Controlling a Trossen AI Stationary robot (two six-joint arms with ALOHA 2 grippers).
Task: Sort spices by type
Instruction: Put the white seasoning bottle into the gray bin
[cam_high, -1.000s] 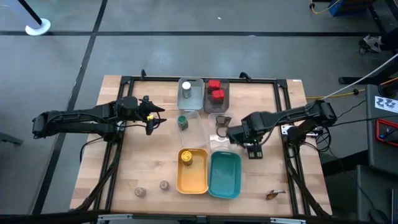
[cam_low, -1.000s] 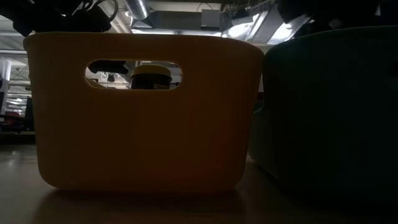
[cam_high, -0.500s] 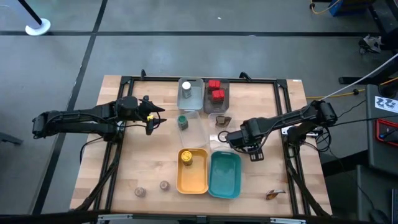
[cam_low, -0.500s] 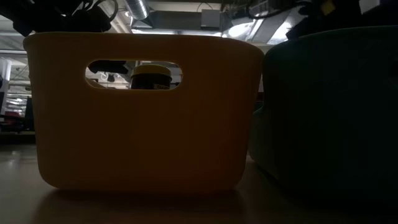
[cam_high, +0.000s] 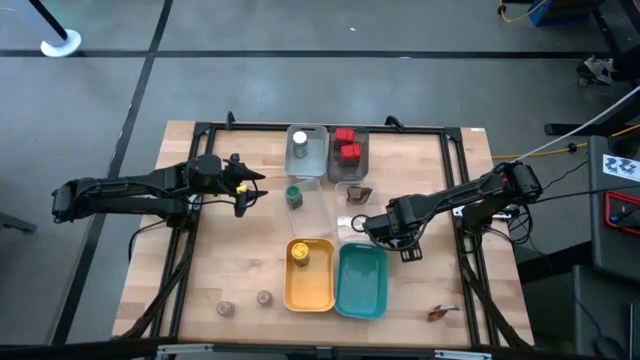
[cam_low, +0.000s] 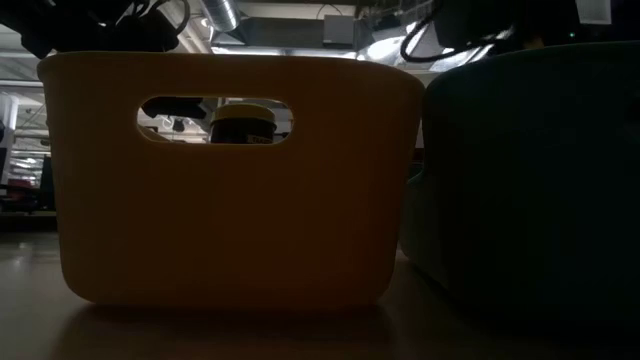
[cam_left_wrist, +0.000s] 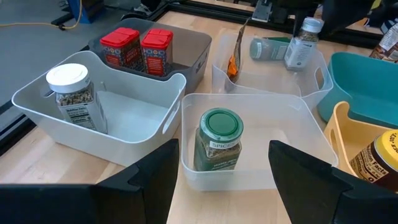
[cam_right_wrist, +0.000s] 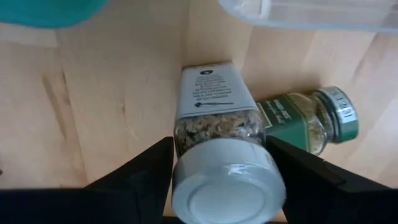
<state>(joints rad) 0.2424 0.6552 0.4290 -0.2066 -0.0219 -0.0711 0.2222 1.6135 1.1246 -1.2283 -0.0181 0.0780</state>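
— Where do we start?

— At the right claw. In its wrist view we see a white-lidded jar standing upright between the two fingers, lid toward the camera. The fingers flank it, spread about as wide as the jar, but we cannot tell whether they press on it or just stand beside it. In the high view that claw sits low on the worktop, just beyond the teal tray.

— And next to that jar?

— A green-lidded jar, on its side, touching the white-lidded one or very nearly. We judge the claw is lined up on the white-lidded jar alone, since each kind goes to its own tray.

— What is sorted so far?

— From the left wrist view: one white-lidded jar stands in the pale tray, two red tins share the grey tray, one green-lidded jar stands in the clear tray, and a yellow-capped jar stands in the yellow tray. So like sits with like — that explains the grouping.

— The left claw?

— It waits at the worktop's left side, fingers apart and holding nothing, pointed at the trays.

— What remains?

— Two small brown jars and another small item lie near the front edge, still loose.
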